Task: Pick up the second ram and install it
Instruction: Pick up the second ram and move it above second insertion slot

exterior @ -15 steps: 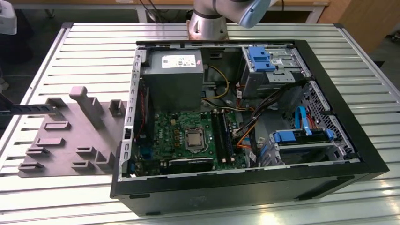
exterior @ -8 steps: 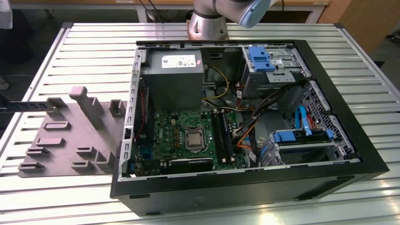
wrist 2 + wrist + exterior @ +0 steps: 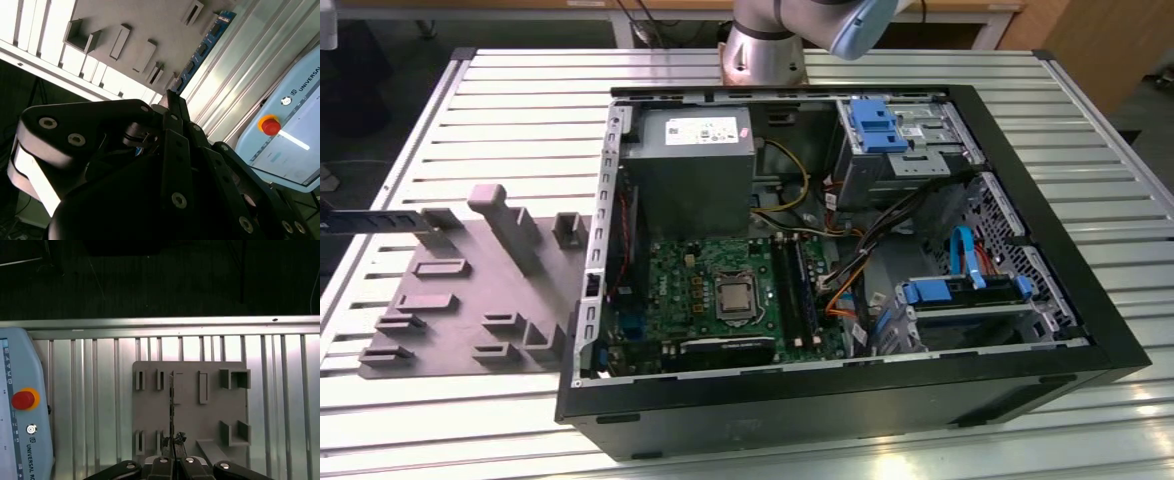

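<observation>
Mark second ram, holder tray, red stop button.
second ram [image 3: 202, 51]: second wrist view, middle of board.
holder tray [image 3: 192, 430]: first wrist view, bare flat face.
red stop button [image 3: 270, 125]: second wrist view, cap top.

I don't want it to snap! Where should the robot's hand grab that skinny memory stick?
The memory stick is a thin line in the first wrist view and a flat, chip-covered face in the second wrist view. So probably pinch its two broad faces, coming in at a long edge; that thinness suits a pinch.
</observation>
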Available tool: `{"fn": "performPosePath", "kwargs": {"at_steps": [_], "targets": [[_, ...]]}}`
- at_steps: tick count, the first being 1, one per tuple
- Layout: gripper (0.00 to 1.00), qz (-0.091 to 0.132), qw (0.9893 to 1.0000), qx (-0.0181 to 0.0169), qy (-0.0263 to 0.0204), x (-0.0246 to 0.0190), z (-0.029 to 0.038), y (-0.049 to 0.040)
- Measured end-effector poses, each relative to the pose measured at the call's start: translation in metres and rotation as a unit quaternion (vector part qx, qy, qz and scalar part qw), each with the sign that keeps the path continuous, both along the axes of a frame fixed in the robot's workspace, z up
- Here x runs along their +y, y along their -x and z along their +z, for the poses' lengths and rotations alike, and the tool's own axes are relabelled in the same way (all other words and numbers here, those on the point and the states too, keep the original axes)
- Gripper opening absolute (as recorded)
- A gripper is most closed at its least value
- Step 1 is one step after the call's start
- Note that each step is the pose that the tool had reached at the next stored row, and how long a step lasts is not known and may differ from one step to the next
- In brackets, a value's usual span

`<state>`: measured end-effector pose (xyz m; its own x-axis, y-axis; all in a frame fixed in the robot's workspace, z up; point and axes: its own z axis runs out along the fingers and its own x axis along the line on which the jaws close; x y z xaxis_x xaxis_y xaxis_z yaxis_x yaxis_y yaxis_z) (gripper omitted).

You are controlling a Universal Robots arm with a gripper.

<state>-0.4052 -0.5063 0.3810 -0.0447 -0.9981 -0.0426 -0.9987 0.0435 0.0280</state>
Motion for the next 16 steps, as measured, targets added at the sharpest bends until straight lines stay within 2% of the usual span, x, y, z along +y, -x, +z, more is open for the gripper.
{"fn": "performPosePath", "kwargs": {"at_steps": [5,16], "targets": [[0.11,0.000,1.0000,0.0000,0.0000,0.0001,0.0050,0.0001],[0.11,0.000,1.0000,0.0000,0.0000,0.0001,0.0118,0.0000]]}}
